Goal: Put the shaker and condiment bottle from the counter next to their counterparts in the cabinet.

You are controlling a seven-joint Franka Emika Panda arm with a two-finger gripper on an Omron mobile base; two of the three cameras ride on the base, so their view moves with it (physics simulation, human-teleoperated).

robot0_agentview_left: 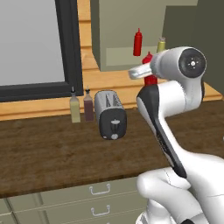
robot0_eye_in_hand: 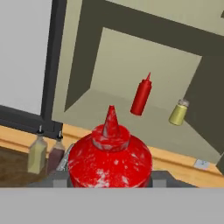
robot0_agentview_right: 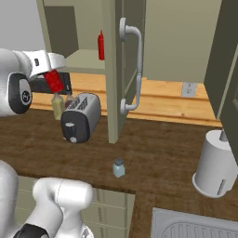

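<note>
Hand view: condiment bottle [robot0_eye_in_hand: 109, 159] held short of cabinet [robot0_eye_in_hand: 131, 57] shelf.

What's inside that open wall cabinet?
On the cabinet shelf stand a tall red bottle and a yellowish-green shaker. Any higher shelves are out of frame.

Black-framed window [robot0_agentview_left: 35, 48] above wood backsplash [robot0_agentview_right: 172, 104]; wall outlet [robot0_agentview_right: 188, 89]; sink [robot0_agentview_right: 195, 228] at right.

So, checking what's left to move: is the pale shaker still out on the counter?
Out. The shaker stands upright on the counter, outside the cabinet.
</note>
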